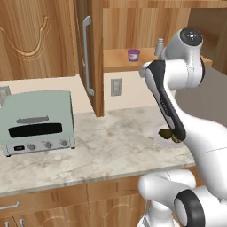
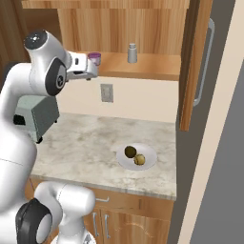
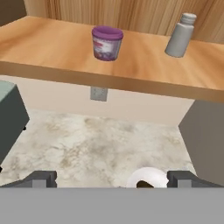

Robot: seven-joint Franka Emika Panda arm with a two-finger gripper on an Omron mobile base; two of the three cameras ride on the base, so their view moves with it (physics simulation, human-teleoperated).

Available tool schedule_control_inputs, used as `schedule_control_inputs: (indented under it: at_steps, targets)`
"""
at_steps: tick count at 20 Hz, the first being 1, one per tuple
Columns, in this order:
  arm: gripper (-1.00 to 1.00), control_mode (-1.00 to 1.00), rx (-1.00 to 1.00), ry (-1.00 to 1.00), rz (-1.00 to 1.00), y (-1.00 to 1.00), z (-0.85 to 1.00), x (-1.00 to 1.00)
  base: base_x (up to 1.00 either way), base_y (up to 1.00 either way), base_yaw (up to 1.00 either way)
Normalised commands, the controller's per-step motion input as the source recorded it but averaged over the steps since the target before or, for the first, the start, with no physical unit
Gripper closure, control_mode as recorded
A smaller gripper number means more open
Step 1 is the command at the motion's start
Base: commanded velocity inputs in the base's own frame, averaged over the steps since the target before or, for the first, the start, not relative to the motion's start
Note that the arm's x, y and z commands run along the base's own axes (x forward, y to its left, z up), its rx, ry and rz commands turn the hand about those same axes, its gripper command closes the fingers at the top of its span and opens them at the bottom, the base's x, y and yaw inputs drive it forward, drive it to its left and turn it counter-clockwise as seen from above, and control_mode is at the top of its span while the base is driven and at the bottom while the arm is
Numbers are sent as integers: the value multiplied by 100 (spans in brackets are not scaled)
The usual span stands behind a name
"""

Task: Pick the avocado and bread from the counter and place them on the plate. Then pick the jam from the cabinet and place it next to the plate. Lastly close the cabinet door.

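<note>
**Open shelf, one bottle off to the side**

The jam (image 3: 107, 43) stands alone on the shelf (image 3: 52, 48), bare wood around it; the shaker (image 3: 180, 35) sits well apart; the door (image 1: 88, 53) hangs swung out beside the opening; the toaster oven (image 1: 37, 122) stands below.

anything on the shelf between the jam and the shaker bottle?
No. In the hand view, bare wooden shelf runs between the jam and shaker bottle.
</note>
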Motion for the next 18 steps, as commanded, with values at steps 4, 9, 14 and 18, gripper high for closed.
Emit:
schedule_control_inputs:
  at_steps: [4, 9, 14, 18]
  targets:
    - [-100, -100, 3, -2, 0, 13, 25, 17, 0, 0, 0]
    - [-100, -100, 4, -1, 0, 10, 15, 34, 0, 0, 0]
    - [-100, -100, 0, -11, 0, 1, 8, 40, 0, 0, 0]
    - [-100, -100, 0, -10, 0, 0, 6, 38, 0, 0, 0]
